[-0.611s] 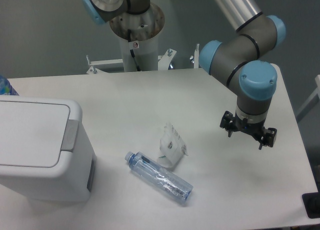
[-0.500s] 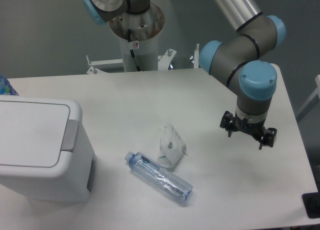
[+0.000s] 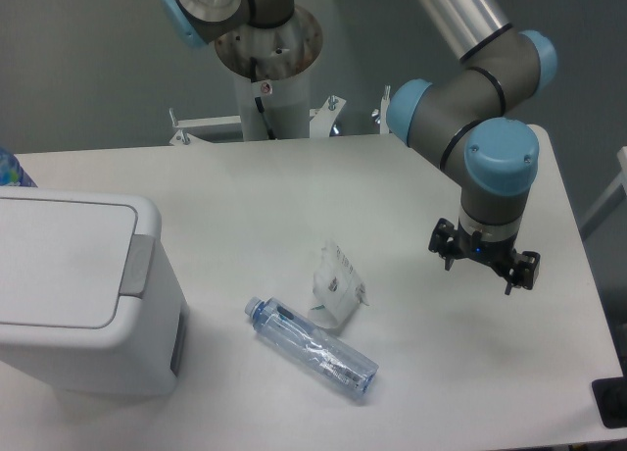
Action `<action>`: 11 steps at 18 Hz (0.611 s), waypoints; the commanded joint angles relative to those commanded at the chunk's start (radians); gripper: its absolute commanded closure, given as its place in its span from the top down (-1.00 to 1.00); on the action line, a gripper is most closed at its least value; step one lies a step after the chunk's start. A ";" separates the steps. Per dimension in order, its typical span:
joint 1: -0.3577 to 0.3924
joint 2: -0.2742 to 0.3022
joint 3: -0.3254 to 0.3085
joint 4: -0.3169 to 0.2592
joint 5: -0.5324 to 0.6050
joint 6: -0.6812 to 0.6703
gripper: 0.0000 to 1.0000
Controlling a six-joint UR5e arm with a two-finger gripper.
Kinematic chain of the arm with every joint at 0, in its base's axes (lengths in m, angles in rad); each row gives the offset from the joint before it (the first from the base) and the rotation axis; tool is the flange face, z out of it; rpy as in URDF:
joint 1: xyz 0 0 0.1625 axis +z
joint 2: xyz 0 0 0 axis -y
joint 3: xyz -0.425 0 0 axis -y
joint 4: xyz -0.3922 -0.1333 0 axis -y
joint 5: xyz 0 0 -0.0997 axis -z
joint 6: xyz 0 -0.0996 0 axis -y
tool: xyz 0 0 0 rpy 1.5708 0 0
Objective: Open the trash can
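We've got the gripper (image 3: 479, 267) hanging over the right side of the counter (image 3: 470, 373), fingers spread wide, nothing in them. The trash can (image 3: 83, 294) sits at the far left edge, well apart from the gripper, lid flat & shut, grey push tab (image 3: 136, 266) on its right rim. Btwn them, mid-counter, a clear bottle (image 3: 312, 348) lies on its side w/ a crumpled white packet (image 3: 336, 289) just beside its upper end.

One fixed view — high, facing table (image 3: 294, 186)
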 joint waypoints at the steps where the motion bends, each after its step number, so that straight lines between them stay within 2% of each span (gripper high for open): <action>1: 0.002 0.017 -0.011 0.000 -0.028 -0.021 1.00; 5: -0.014 0.072 -0.022 0.000 -0.123 -0.161 1.00; 8: -0.061 0.094 -0.022 0.000 -0.219 -0.303 1.00; 11: -0.107 0.118 -0.020 0.002 -0.258 -0.464 1.00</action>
